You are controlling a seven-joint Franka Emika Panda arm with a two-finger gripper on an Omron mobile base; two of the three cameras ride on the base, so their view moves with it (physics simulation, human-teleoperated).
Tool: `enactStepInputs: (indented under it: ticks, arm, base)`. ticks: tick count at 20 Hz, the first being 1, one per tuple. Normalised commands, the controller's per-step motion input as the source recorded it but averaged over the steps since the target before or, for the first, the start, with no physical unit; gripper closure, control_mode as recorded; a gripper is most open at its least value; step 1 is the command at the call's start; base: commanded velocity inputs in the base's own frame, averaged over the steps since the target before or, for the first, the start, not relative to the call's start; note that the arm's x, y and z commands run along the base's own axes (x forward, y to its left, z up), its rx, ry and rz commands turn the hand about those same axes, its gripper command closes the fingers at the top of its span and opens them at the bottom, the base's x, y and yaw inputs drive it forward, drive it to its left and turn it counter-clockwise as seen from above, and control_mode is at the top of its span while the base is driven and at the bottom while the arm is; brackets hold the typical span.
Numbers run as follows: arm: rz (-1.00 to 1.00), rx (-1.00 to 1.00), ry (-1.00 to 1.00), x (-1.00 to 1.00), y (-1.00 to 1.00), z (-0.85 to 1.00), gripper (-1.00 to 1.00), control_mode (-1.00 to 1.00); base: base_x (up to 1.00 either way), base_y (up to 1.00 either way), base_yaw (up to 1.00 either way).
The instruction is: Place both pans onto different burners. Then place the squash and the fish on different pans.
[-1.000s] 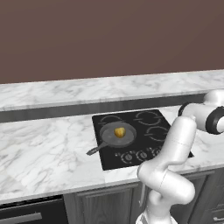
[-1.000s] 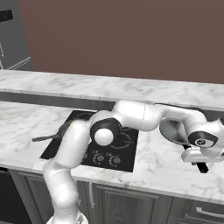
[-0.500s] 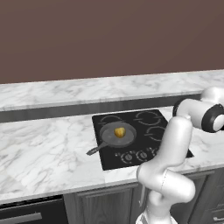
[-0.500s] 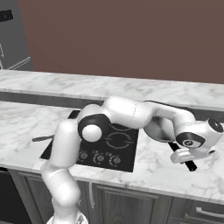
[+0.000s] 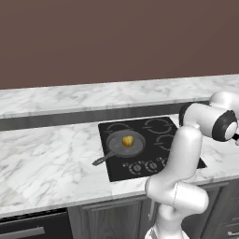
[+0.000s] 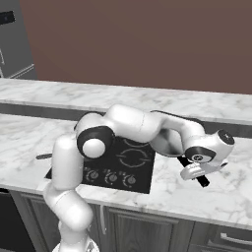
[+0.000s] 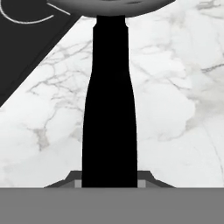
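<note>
My gripper (image 7: 109, 181) is shut on the straight black handle (image 7: 109, 109) of the silver pan (image 7: 113, 5), whose bowl shows at the top edge of the hand view. In the right base view the gripper (image 6: 197, 171) hangs over the marble counter just right of the cooktop (image 6: 133, 160), with the silver pan (image 6: 170, 144) partly behind the forearm. The dark skillet (image 5: 125, 142) sits on the front left burner and holds the yellow-orange squash (image 5: 127, 140). A back burner (image 5: 157, 125) is bare. The fish is out of view.
The skillet's handle (image 5: 100, 160) sticks out to the front left over the counter. Knobs (image 5: 144, 166) line the cooktop's front edge. A marble counter (image 5: 46, 158) spreads to the left, with a raised ledge (image 5: 70, 100) and a brown wall behind.
The arm has swung and carried the gripper, with the black handle in it, leftwards across the counter toward the cooktop. The skillet and squash have not moved.
</note>
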Motion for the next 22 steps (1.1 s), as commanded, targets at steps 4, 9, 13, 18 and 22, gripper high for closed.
enactStepInputs:
  ticks: [4,9,13,18,22]
  arm:
    - [0.06,-0.03,0.0,0.13,0.1,0.0,1.0,-1.0]
    - [0.09,-0.06,0.0,0.09,0.14,0.0,1.0,-1.0]
    - [0.12,-0.08,0.0,0.06,0.33,0.0,1.0,-1.0]
    - [0.14,-0.07,0.0,0.06,0.51,0.0,1.0,-1.0]
    - [0.12,-0.07,0.0,0.16,0.56,-0.07,1.0,-1.0]
  base:
    - [0.0,0.0,0.0]
    - [0.0,0.0,0.0]
    - [0.0,0.0,0.0]
    - [0.0,0.0,0.0]
    - [0.0,0.0,0.0]
